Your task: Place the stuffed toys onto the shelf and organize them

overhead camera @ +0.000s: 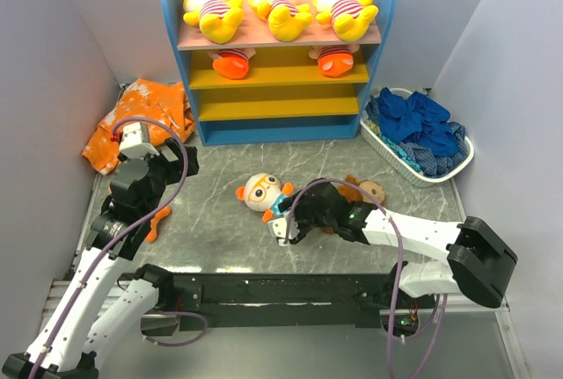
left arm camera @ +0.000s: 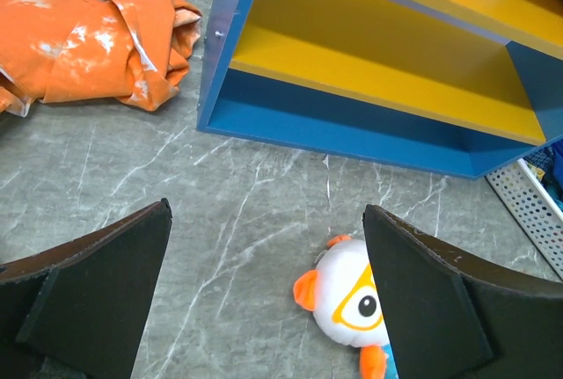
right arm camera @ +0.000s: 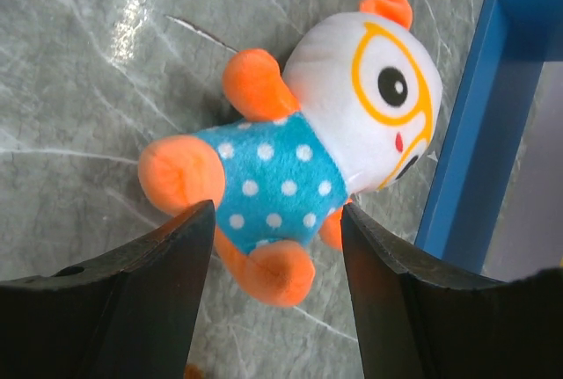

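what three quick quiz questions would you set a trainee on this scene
1. True or false: three yellow toys lie on the pink top board of the shelf.
2. The toy between the fingers of the right end effector wears: A red stripes, B blue with white dots, C plain green?
3. Fill in: the dark blue cloths lie in a white ____.
Key: 1 true; 2 B; 3 basket.
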